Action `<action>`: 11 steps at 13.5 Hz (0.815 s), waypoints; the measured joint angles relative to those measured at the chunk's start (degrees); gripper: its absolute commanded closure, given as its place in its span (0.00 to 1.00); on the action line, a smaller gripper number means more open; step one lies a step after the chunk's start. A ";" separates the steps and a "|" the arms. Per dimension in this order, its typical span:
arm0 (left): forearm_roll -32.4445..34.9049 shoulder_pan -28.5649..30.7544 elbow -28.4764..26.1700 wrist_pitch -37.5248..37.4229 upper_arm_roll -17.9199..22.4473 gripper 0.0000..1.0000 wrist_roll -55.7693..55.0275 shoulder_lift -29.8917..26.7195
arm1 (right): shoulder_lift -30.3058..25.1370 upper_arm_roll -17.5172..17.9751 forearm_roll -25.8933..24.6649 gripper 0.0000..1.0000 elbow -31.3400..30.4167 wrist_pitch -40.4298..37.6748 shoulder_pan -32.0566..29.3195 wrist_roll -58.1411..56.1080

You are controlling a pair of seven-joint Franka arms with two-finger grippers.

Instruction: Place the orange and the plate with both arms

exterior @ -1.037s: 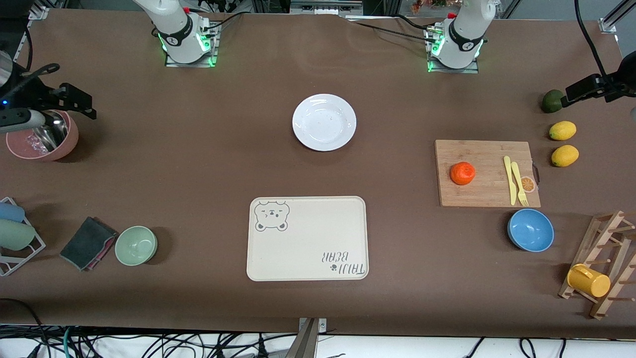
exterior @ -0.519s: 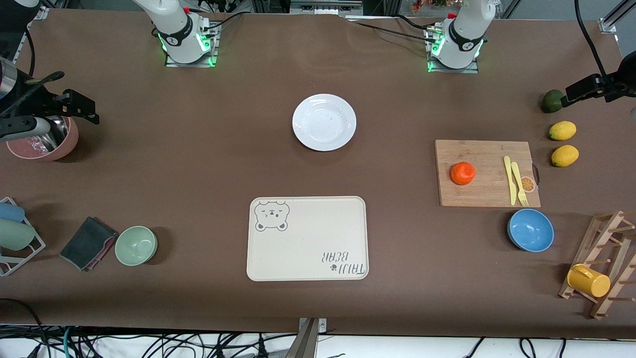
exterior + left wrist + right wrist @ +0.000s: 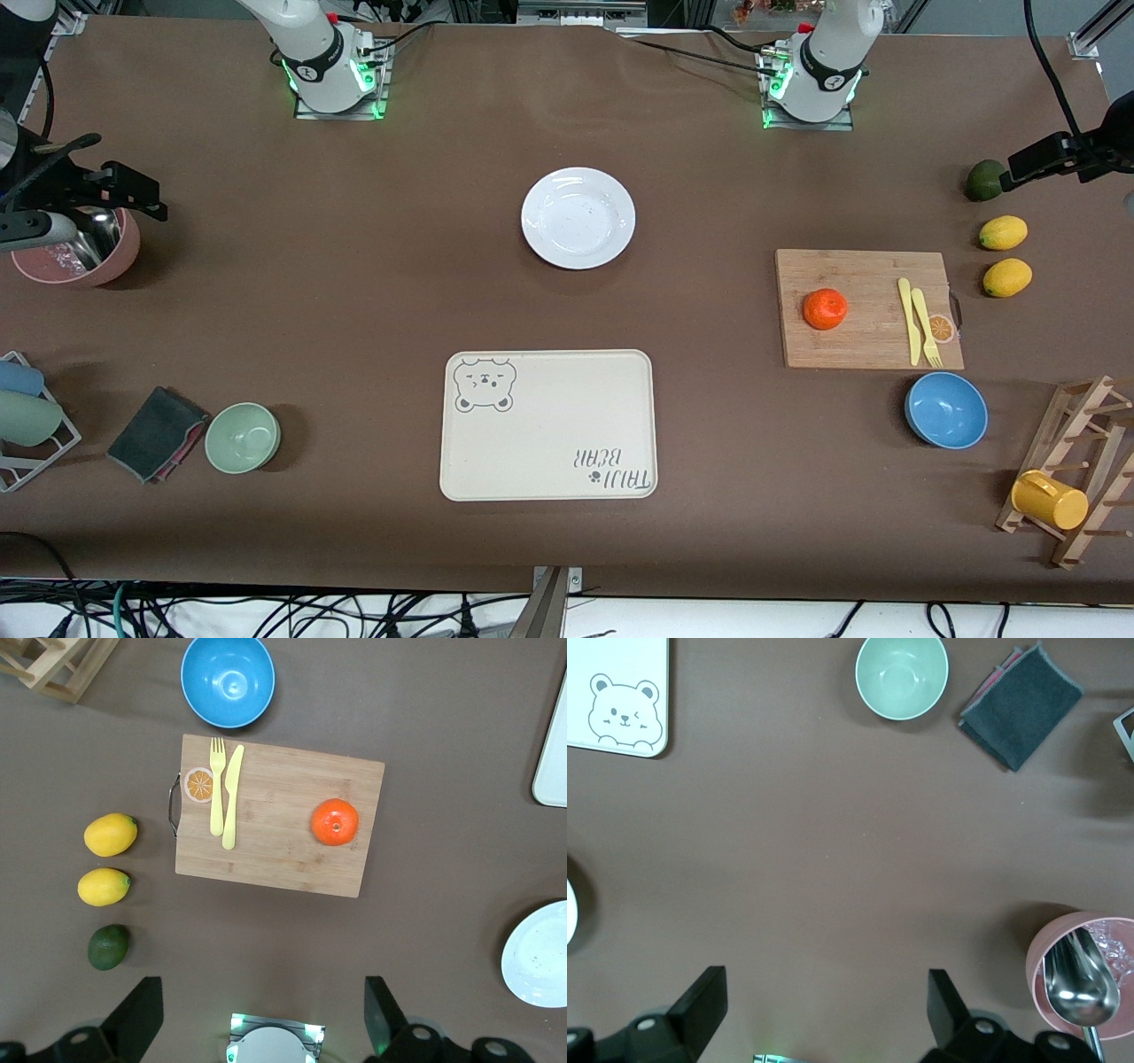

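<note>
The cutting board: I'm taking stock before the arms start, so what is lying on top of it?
On the cutting board lie the orange, a yellow knife and a yellow fork, beside its printed orange-slice picture. What is under the board cannot be seen.

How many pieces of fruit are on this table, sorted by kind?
orange: 1
lemons: 2
dark green fruit, perhaps an avocado: 1
Total: 4

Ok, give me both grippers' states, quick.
Left gripper: open, empty, high above the table near the cutting board.
Right gripper: open, empty, high above the table near the pink bowl.
</note>
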 measured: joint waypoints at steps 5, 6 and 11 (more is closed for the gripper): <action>0.00 -0.09 0.00 0.63 -0.08 0.00 0.00 0.93 | -0.11 0.13 -0.01 0.00 0.01 -0.10 -0.01 -0.13; 0.00 -0.06 0.00 1.18 -0.08 0.00 0.00 0.99 | -0.10 0.19 -0.01 0.00 0.01 -0.10 -0.01 -0.13; -0.02 -0.20 -0.41 4.38 -0.17 0.00 0.03 2.71 | -0.09 0.54 -0.01 0.00 0.01 -0.10 0.31 -0.13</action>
